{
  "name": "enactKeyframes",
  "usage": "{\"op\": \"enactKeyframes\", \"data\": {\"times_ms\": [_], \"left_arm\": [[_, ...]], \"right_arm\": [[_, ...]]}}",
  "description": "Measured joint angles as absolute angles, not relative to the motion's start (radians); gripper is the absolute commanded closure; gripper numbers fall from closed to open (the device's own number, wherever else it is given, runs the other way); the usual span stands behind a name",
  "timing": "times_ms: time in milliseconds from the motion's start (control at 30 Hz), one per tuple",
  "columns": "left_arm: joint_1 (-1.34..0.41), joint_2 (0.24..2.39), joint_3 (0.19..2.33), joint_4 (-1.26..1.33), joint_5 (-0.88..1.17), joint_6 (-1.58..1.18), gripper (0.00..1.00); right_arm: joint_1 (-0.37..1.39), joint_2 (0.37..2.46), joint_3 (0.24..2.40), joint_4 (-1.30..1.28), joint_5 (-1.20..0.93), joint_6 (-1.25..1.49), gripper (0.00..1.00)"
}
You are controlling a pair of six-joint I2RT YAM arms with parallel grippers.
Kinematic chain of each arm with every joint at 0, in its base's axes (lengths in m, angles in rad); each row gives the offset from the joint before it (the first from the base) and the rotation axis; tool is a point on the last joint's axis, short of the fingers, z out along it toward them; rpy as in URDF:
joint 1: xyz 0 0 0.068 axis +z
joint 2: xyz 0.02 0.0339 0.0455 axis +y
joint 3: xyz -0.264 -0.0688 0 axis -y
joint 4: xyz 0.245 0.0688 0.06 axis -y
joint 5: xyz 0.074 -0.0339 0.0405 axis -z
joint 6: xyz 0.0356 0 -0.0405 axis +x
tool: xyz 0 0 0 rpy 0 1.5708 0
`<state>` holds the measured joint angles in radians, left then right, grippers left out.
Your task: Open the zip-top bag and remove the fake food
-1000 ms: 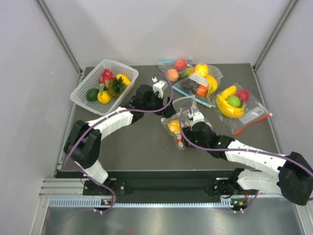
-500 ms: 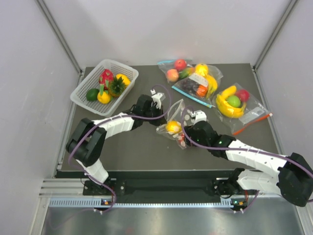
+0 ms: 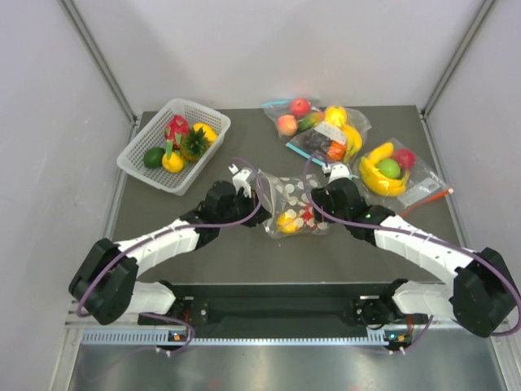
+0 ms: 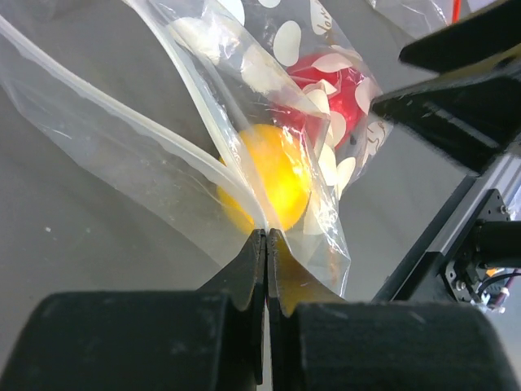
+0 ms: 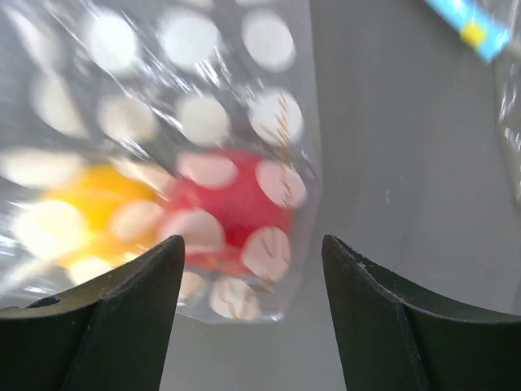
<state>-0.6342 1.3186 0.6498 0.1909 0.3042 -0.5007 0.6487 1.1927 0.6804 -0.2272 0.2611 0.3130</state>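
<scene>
Dotted plastic pinched at one end, straddled at the other

Left claw (image 4: 267, 240) is clamped on a fold of the zip-top bag (image 3: 286, 199). The bag lies straight ahead of it, long axis running across to the right claw (image 5: 251, 244), whose jaws stand apart over the far end without pinching. The fake food, a yellow fruit (image 4: 273, 179) and a red piece (image 5: 236, 204), sits just beyond the left fingertips. Pulling room looks best over the worktop (image 3: 244, 252) behind both claws; other filled bags (image 3: 391, 171) lie beside the right claw.
</scene>
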Motion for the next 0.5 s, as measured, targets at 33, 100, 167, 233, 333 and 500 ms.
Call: {"op": "enactKeyframes", "data": {"times_ms": [33,100,167,233,333,500], "left_arm": [[-0.648,1.306,0.635,0.204,0.290,-0.513,1.00],[-0.672,1.288,0.612,0.218,0.262,-0.530,1.00],[-0.694,1.273,0.598,0.227,0.235,-0.540,1.00],[-0.709,1.258,0.588,0.233,0.212,-0.548,1.00],[-0.724,1.228,0.571,0.237,0.182,-0.553,1.00],[-0.734,1.186,0.546,0.245,0.150,-0.556,1.00]], "right_arm": [[0.660,1.187,0.706,-0.237,0.265,0.310,0.31],[0.693,1.168,0.752,-0.248,0.272,0.308,0.31],[0.730,1.139,0.791,-0.249,0.269,0.308,0.31],[0.754,1.111,0.821,-0.246,0.259,0.311,0.31],[0.780,1.101,0.852,-0.227,0.241,0.318,0.31],[0.825,1.173,0.870,-0.196,0.208,0.329,0.32]]}}
